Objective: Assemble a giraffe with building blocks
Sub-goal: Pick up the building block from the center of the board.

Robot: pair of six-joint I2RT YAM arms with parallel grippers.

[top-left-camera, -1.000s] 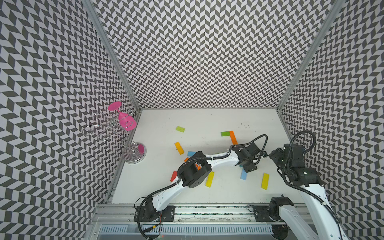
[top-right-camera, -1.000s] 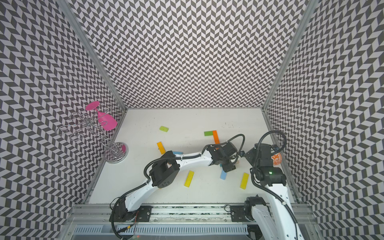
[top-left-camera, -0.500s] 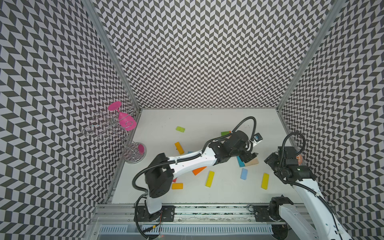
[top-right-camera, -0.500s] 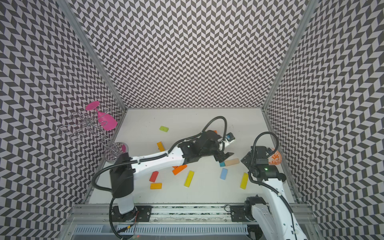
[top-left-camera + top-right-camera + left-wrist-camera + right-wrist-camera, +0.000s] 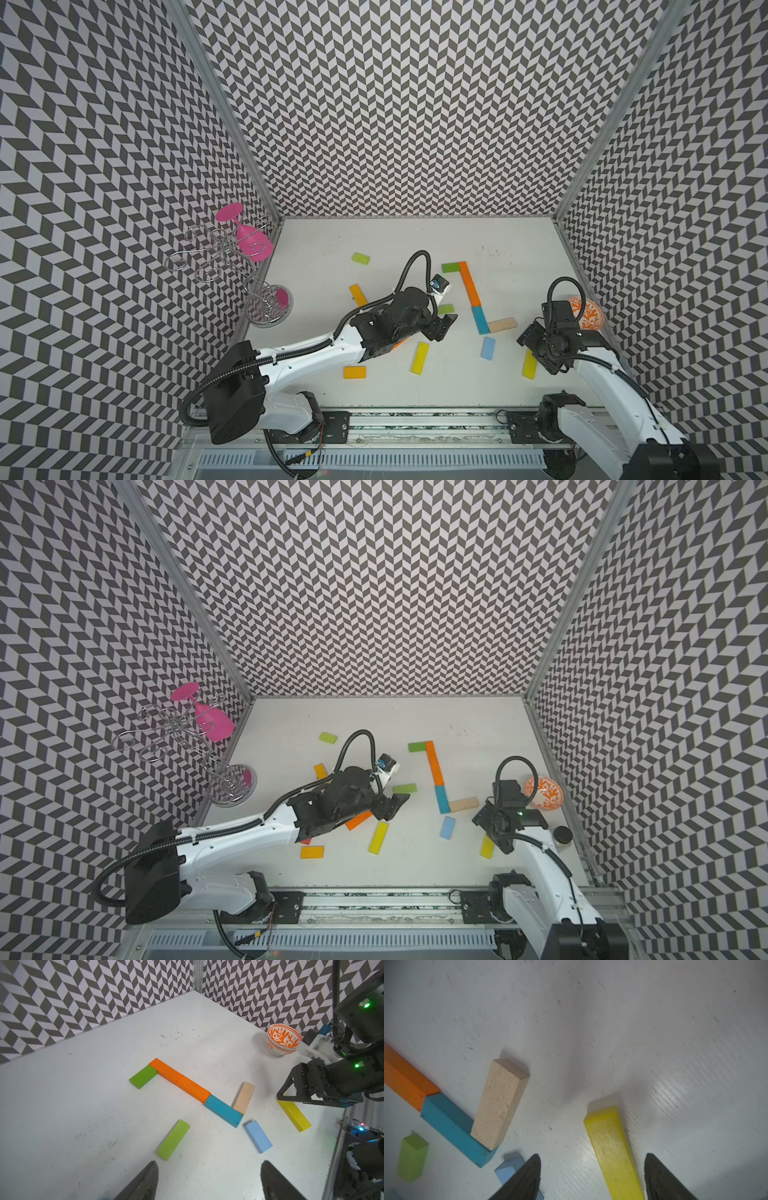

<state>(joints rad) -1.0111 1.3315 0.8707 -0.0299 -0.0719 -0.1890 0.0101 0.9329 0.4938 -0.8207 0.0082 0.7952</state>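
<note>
Under the right pincer [image 5: 592,1155], jaws parted, lies a yellow block [image 5: 611,1147].

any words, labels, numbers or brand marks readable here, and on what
No text can be read in any view.
Blue sticker on the left wrist camera: too small to read.
Orange-patterned bowl: ornament only, no letters.
Blocks, like the teal block: plain, unmarked.
</note>
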